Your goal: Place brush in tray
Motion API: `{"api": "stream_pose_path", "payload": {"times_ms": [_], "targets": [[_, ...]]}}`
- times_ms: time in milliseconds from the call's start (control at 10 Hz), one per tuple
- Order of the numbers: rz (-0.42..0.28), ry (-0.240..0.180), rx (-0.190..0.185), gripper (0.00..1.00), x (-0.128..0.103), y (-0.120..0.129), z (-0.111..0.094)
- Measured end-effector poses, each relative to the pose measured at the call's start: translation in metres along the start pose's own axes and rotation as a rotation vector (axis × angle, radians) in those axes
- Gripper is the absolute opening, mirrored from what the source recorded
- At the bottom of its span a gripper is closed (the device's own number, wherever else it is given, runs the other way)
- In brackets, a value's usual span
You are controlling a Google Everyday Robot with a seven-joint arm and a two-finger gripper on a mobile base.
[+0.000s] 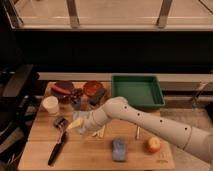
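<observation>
The brush [56,148] lies on the wooden table at the front left, its black handle pointing toward the front edge and its small grey head [61,122] toward the back. My gripper [76,124] is low over the table just right of the brush head, at the end of the white arm that reaches in from the right. The green tray [137,90] stands at the back right of the table with nothing visible inside, well away from the gripper.
A white cup [50,104] and two red-brown bowls [64,89] [92,88] stand at the back left. A blue sponge [118,148], a thin fork [137,132] and an orange fruit [153,145] lie at the front right. A dark chair [15,95] is left of the table.
</observation>
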State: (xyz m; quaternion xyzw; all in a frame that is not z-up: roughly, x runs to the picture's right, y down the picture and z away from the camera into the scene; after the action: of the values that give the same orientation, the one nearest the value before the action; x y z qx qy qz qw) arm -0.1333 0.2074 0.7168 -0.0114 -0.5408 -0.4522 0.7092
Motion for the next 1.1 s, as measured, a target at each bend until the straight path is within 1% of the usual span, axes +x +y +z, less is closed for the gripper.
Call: {"api": "stream_pose_path", "payload": {"times_ms": [300,500,600,800,1000,1100], "targets": [[-0.001,0.001,-0.001,0.62,0.000,0.000,0.000],[-0.022,0.007,-0.017,0.62,0.004,-0.005,0.001],[-0.040,0.009,-0.033,0.62,0.008,-0.012,0.006],[-0.095,0.011,-0.075,0.62,0.019,-0.039,0.027],[-0.142,0.013,-0.115,0.62,0.026,-0.050,0.040],[-0.153,0.016,-0.126,0.62,0.029,-0.049,0.043]]}}
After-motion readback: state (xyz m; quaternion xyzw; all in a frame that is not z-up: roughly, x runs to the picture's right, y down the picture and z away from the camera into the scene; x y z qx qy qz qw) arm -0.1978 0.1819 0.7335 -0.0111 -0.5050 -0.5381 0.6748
